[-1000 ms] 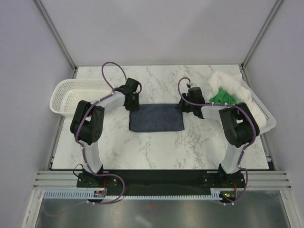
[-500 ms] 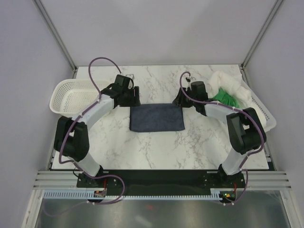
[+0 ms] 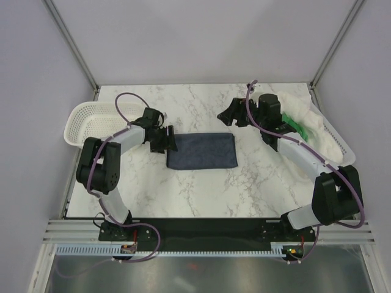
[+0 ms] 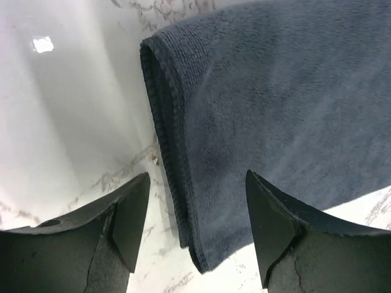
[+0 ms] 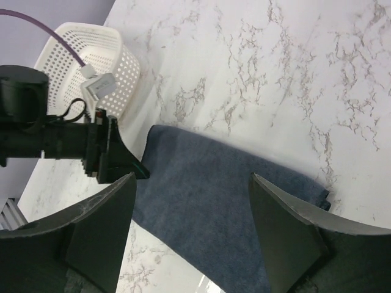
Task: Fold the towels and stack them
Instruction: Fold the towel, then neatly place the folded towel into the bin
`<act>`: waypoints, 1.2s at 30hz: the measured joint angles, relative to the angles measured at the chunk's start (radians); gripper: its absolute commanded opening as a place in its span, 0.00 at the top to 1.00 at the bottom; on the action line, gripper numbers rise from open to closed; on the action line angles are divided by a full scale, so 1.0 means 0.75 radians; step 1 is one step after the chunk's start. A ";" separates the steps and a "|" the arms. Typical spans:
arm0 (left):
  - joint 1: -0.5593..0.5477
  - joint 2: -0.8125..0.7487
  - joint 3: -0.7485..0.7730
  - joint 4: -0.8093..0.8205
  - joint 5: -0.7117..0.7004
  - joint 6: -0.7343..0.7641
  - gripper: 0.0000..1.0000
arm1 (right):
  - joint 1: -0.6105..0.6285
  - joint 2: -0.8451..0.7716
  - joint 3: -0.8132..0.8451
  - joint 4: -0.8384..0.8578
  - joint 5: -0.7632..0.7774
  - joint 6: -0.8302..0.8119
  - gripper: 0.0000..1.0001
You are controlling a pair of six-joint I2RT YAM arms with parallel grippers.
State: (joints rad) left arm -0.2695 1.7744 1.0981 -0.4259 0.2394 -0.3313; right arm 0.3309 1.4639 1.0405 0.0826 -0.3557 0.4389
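A dark navy towel (image 3: 201, 151) lies folded flat in a rectangle at the table's middle. My left gripper (image 3: 164, 139) hangs open low over its left edge. In the left wrist view the layered edge of the navy towel (image 4: 275, 110) runs between the spread fingers of the left gripper (image 4: 197, 178), which touch nothing. My right gripper (image 3: 229, 115) is open, raised behind the towel's far right corner. From there it looks down on the navy towel (image 5: 208, 207) between its fingers (image 5: 192, 180). A green towel (image 3: 297, 128) and a white towel (image 3: 293, 104) lie in the right basket.
A white perforated basket (image 3: 85, 122) stands empty at the left edge, close behind my left arm, and shows as the basket (image 5: 85, 55) in the right wrist view. The right basket (image 3: 342, 152) sits at the table's right edge under my right arm.
Both grippers have opened and let go of the navy towel's far corners. The right one rose. The left one came round to the towel's left edge.
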 measured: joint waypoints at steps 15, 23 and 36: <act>-0.022 0.120 0.045 0.144 0.058 -0.022 0.64 | 0.000 -0.034 -0.005 -0.004 -0.020 0.003 0.16; -0.098 0.163 0.120 0.094 -0.040 -0.062 0.98 | 0.000 -0.042 -0.006 -0.004 -0.022 0.003 0.16; -0.126 0.194 0.623 -0.470 -0.358 -0.060 0.98 | 0.000 -0.113 -0.006 -0.044 -0.020 0.001 0.16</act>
State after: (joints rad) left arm -0.3641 1.9202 1.5650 -0.7784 -0.0288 -0.3763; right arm 0.3309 1.3788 1.0363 0.0498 -0.3710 0.4397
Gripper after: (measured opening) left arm 0.047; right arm 0.839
